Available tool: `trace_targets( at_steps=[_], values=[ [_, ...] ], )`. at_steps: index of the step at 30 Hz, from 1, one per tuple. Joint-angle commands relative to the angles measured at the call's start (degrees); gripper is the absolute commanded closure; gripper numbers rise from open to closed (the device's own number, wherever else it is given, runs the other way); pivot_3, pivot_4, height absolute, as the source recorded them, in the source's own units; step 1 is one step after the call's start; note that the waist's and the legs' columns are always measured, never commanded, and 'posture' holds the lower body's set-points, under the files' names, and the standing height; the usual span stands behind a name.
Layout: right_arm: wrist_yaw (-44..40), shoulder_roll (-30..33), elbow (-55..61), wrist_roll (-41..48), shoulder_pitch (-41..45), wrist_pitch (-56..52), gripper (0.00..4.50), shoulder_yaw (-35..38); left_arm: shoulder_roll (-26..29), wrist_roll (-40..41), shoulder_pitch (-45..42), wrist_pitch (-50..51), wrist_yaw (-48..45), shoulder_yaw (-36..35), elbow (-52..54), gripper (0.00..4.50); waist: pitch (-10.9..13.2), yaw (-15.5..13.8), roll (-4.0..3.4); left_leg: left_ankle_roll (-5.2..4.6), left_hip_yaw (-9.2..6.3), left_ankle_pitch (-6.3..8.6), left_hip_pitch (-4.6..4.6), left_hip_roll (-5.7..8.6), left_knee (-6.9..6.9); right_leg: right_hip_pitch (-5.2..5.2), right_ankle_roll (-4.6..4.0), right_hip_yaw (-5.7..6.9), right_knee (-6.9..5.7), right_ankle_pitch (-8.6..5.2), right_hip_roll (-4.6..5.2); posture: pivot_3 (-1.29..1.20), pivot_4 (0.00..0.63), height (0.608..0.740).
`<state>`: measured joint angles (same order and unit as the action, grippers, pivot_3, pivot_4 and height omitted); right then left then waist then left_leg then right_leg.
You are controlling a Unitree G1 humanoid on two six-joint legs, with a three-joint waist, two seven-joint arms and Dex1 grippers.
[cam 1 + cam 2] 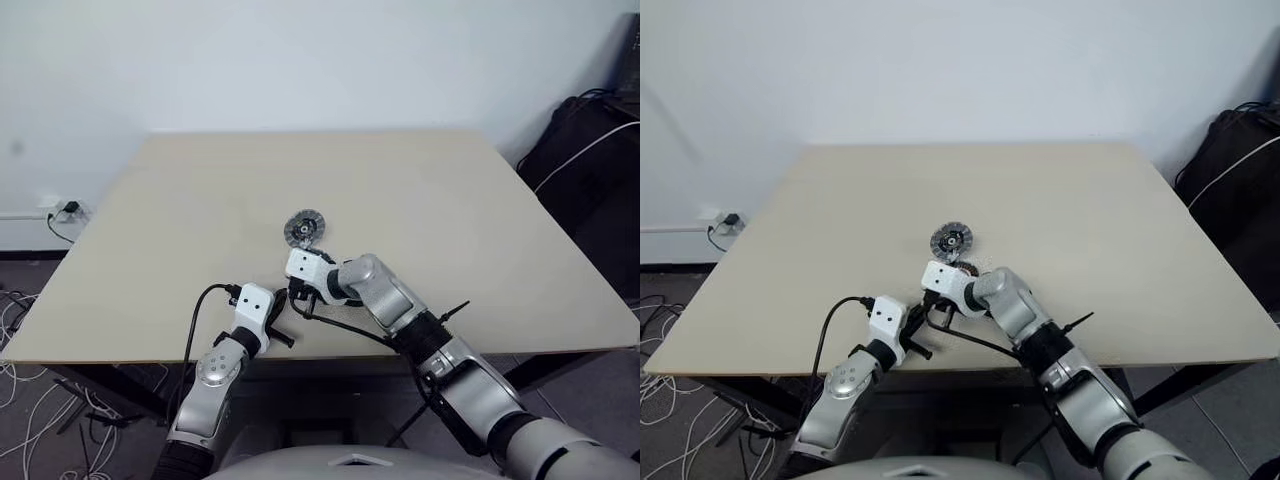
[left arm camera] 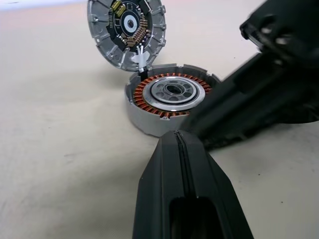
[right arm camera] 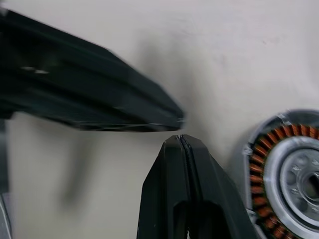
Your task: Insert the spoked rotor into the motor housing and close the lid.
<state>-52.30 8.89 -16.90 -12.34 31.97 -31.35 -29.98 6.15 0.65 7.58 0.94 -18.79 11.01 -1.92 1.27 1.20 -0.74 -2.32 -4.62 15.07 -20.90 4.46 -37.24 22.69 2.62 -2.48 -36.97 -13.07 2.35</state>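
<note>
Nearest the camera, at the near edge of the tabletop (image 1: 120, 300): left hand (image 2: 178, 135), fingers pressed flat together, nothing between them, aimed at the motor housing (image 2: 149, 117) from just short of it. Right hand (image 3: 180, 138) likewise clamped on nothing, slanted down across the near side of the housing, tip close beside the left hand's tip.

Sat flat on the tabletop, roughly midway between the side edges and closer to the near edge than the far one: the housing, copper windings exposed. Stood raised on edge at its far rim, tilted back and open: the lid (image 2: 126, 31), inner face toward the left hand. Could not tell whether the silvery ring inside the windings was the spoked rotor already seated or only the housing's own centre.

Judged the step in hand as the closing of the lid, assuming the rotor was in. Called for next: a closed fingertip brought up over the lid's top edge, then a gentle pull toward the near edge and down until flat on the housing, with the other hand bracing the housing wall against sliding.
</note>
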Motion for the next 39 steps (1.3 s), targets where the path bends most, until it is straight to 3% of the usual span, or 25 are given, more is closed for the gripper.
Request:
trace_targets(
  at_steps=[1,6,13,16,20,37,39],
  values=[
    [-1.20,1.10,6.43,1.02,-1.21,-2.09,4.47,-1.07,-0.03,0.46,-0.92,-0.95,-0.04,-0.33,0.54,4.50,0.00,-0.19,0.01,0.00,0.00,0.00,0.00,0.00,0.00,-0.01,0.00,0.01,0.00,0.00,0.00,0.00,0.000,0.740],
    [3.43,1.58,9.35,0.48,-2.30,-0.20,4.47,0.06,0.01,0.50,-0.80,-0.84,-0.20,-0.14,0.50,4.50,0.01,-0.51,0.02,0.00,0.00,0.00,0.00,0.00,-0.02,-0.01,0.01,0.02,0.01,0.00,0.00,0.00,0.000,0.740],
    [11.48,0.11,2.75,-0.24,0.01,2.61,4.47,2.20,0.12,0.50,-0.96,-0.75,-0.40,0.00,0.37,4.50,0.01,-0.55,0.04,0.03,-0.01,-0.02,0.01,0.00,-0.03,-0.03,0.01,0.03,0.01,0.00,-0.02,0.00,0.000,0.740],
    [11.92,0.10,1.24,0.02,0.48,3.22,3.86,2.18,0.20,0.49,-0.98,-0.78,-0.42,-0.03,0.29,4.50,0.01,-0.55,0.04,0.00,-0.01,-0.04,0.01,0.00,-0.02,-0.04,0.00,0.03,0.03,0.00,-0.01,0.00,0.000,0.740],
    [12.70,0.29,-0.97,-0.34,1.34,3.83,2.57,2.14,0.24,0.52,-0.84,-0.79,-0.33,-0.10,0.46,4.50,0.01,-0.54,0.04,-0.02,-0.01,-0.04,0.01,0.00,-0.02,-0.03,0.00,0.02,0.03,0.00,-0.01,0.00,0.000,0.740],
    [11.21,0.58,-6.85,0.19,2.66,4.86,2.57,1.99,3.57,1.42,2.34,-4.89,-2.26,-0.89,1.82,4.50,0.01,-0.49,0.04,-0.04,-0.01,-0.05,0.01,0.00,-0.01,-0.03,-0.01,0.02,0.03,0.00,-0.01,0.00,0.000,0.740],
    [11.19,0.49,-7.24,0.22,2.73,4.96,2.97,2.06,3.77,1.60,2.82,-5.46,-2.64,-1.12,1.76,4.50,0.01,-0.49,0.03,-0.03,-0.01,-0.05,0.01,0.00,-0.01,-0.03,-0.01,0.02,0.02,0.00,-0.01,0.00,0.000,0.740]
  ],
)
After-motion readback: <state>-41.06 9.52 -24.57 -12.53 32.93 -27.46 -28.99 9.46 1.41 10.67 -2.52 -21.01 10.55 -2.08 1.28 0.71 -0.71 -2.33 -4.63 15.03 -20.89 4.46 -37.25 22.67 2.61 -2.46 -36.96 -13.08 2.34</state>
